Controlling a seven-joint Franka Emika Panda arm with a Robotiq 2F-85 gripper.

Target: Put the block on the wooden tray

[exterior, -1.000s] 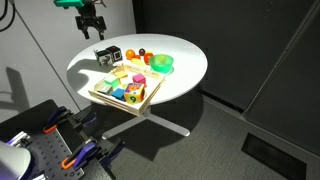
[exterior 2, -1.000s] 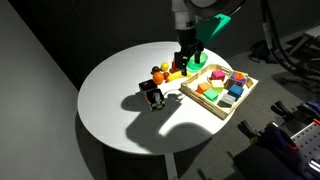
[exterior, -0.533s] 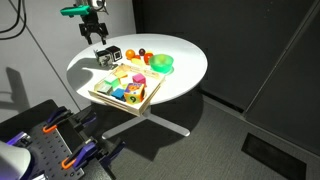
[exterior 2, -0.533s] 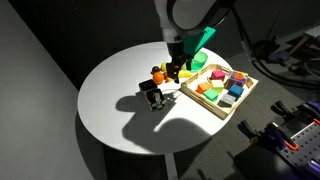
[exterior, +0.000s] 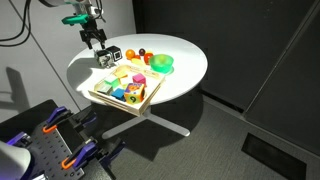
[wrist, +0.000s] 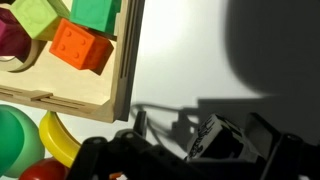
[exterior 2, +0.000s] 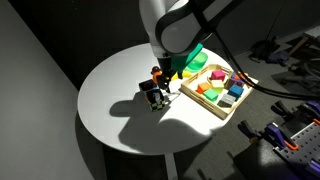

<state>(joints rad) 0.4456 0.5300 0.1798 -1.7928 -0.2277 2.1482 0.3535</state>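
On a round white table (exterior: 185,68), the gripper (exterior: 98,43) hangs low over the far edge, close above two small cubes that sit side by side. The block (exterior: 104,58), a white cube with dark marks, rests on the bare tabletop outside the wooden tray (exterior: 150,96), with a darker cube (exterior: 115,53) just beside it. In the wrist view the block (wrist: 210,137) appears tilted and lies in the gap between the dark fingers of the gripper (wrist: 190,158), which enter from the bottom of that view. The jaws stand spread, and neither finger can be seen pressing on the block. In an exterior view the arm comes down from above, and the gripper (exterior 2: 163,80) stands just over the cubes, casting a dark shadow on the table (exterior 2: 110,120) beside them. The wooden tray (exterior 2: 200,106) lies near the cubes but apart from them, and it holds an assortment of coloured pieces. In the wrist view its light wall (wrist: 126,60) runs along the left, with an orange block (wrist: 82,47) and a green block (wrist: 100,12) inside. A green bowl (exterior: 162,63) stands on the table behind the tray, and a yellow curved piece (wrist: 60,140) lies next to the bowl (wrist: 14,135).
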